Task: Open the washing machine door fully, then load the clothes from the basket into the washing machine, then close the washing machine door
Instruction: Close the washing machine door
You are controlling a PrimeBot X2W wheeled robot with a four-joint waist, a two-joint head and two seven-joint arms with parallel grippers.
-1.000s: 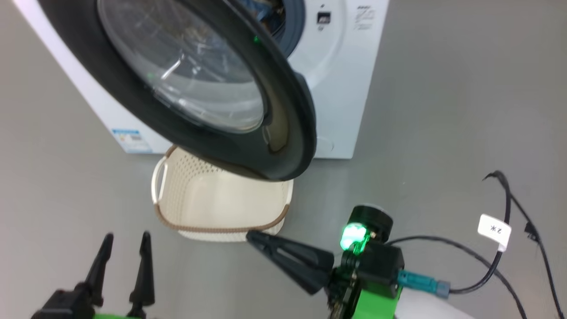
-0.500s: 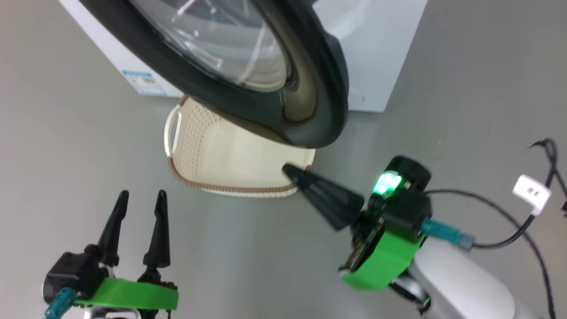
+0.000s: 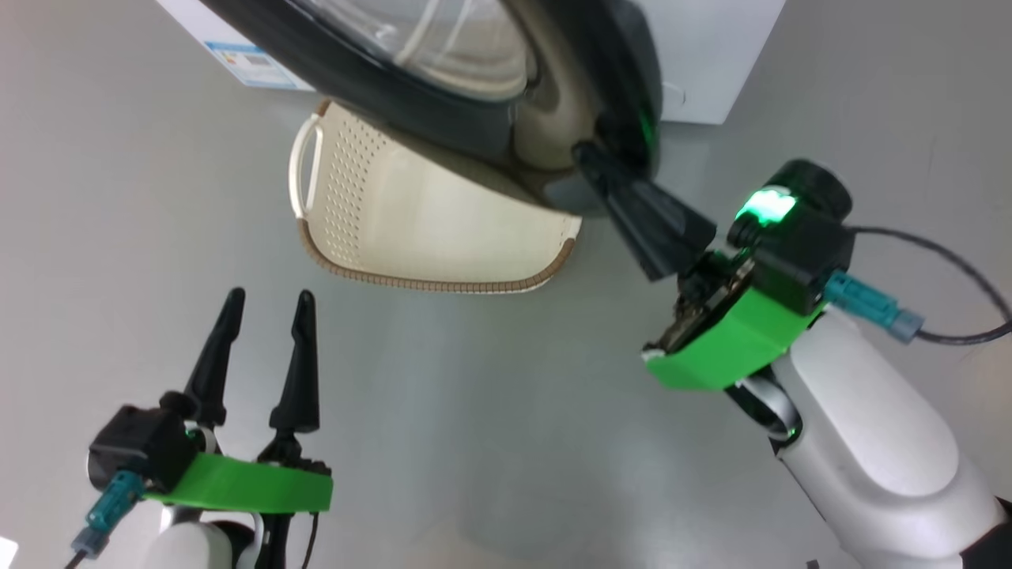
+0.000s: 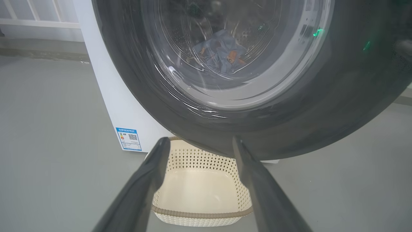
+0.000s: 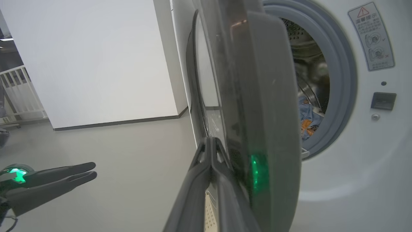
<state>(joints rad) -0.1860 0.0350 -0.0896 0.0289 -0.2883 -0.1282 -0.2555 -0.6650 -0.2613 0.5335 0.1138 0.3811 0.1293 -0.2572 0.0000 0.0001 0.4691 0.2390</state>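
Fingers, left gripper [image 3: 269, 296]: wide apart, empty.
Right gripper [image 3: 589, 154]: closed, empty, at glossy black round door [image 3: 411, 118].
Cream perforated basket [image 3: 356, 197]: empty.
Steel drum [image 5: 302, 42]: light blue clothes [image 5: 307, 114].

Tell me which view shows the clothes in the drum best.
Left wrist view: the clothes show as a whole blue heap through the washing machine door. The right wrist view catches a blue-and-orange sliver of them past the door's edge.
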